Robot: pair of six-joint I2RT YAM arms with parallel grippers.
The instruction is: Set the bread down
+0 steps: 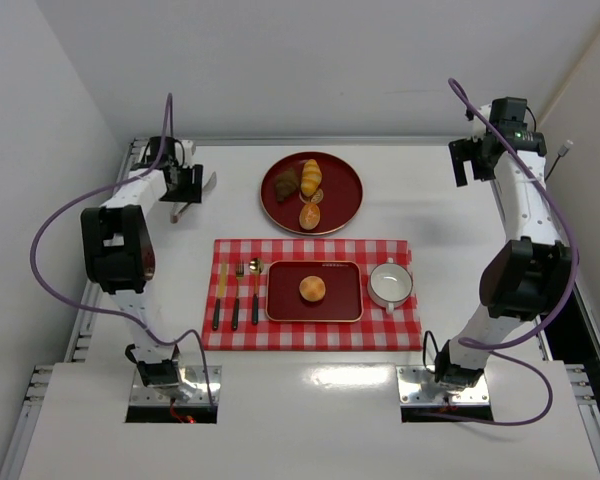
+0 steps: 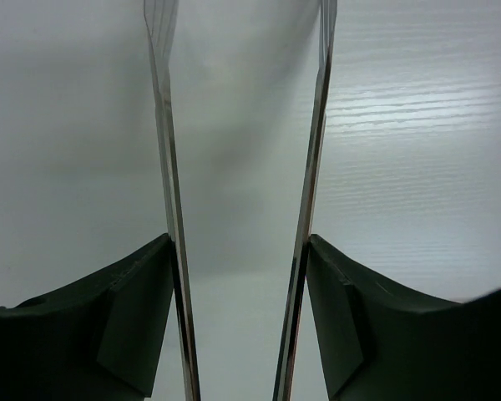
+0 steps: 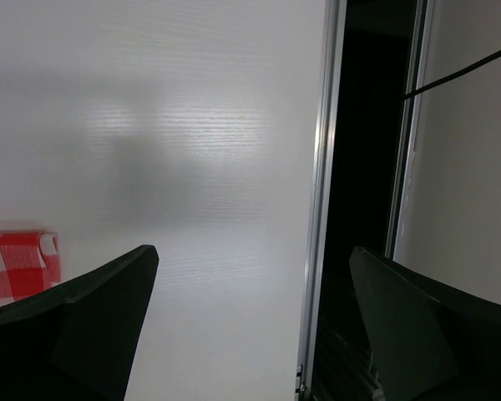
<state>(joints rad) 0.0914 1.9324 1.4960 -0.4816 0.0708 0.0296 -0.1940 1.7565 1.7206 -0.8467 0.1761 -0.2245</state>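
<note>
The left gripper [image 2: 242, 33] has a pair of metal tongs between its jaws, over bare table [image 1: 230, 170] near the far left corner. The right gripper [image 3: 252, 259] is parted and empty. It hangs right above the edge rail [image 3: 321, 184] on the table's right side, with a dark gap beyond. Between the arms and well apart from both, the bread [image 1: 313, 289] sits in the middle of the red tray [image 1: 280, 300] on the checked cloth [image 1: 310, 335], with the cup [image 1: 389, 285] just beside the tray.
</note>
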